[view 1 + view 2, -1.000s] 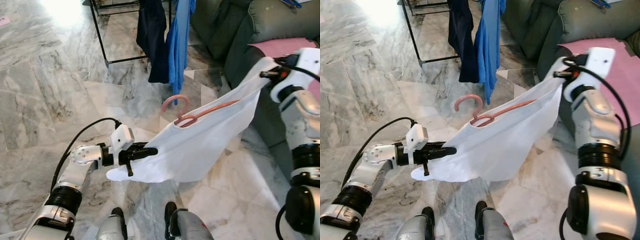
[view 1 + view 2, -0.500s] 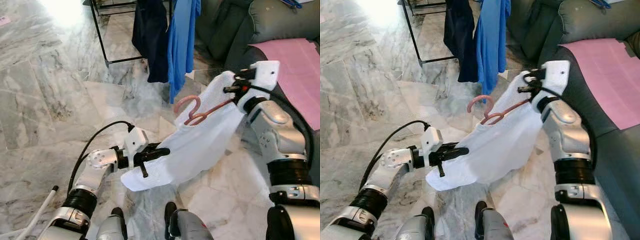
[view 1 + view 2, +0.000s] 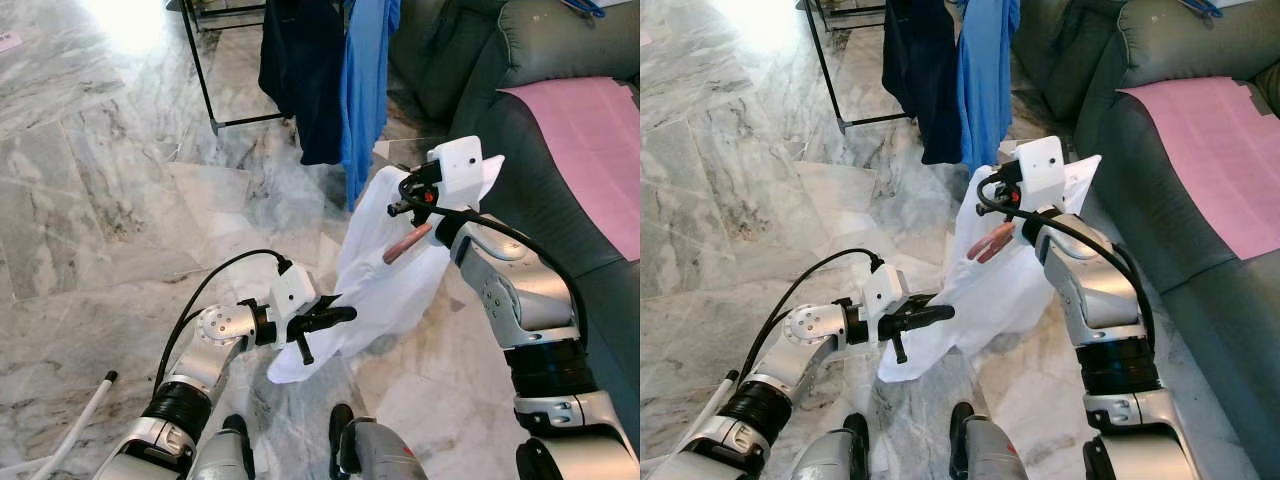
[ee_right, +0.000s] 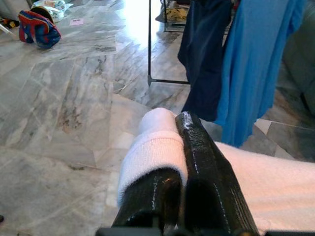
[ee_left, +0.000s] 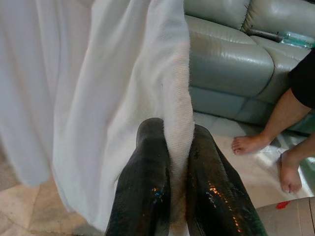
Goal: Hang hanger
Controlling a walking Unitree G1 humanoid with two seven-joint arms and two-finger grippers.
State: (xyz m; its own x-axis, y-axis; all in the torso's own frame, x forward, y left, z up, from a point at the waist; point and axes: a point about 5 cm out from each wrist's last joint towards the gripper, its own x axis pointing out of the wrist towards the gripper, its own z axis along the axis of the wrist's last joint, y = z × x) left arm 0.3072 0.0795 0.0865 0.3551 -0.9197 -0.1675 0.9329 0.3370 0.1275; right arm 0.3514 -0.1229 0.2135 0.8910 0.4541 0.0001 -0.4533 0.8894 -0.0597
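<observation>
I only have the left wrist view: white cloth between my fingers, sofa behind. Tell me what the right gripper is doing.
Observer: The right gripper is shut on the white garment at its upper edge, above the left gripper.
Operator: Report the hanger.
Observer: One end of the pink hanger pokes out of the garment below the right wrist.
Operator: Give me the rack.
Observer: A black rack stands ahead, with a blue garment and a dark garment hanging.

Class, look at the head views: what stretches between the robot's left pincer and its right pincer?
A white garment hangs between them, pinched by the left pincer low and the right pincer high. A pink hanger pokes out of it near the right one.
</observation>
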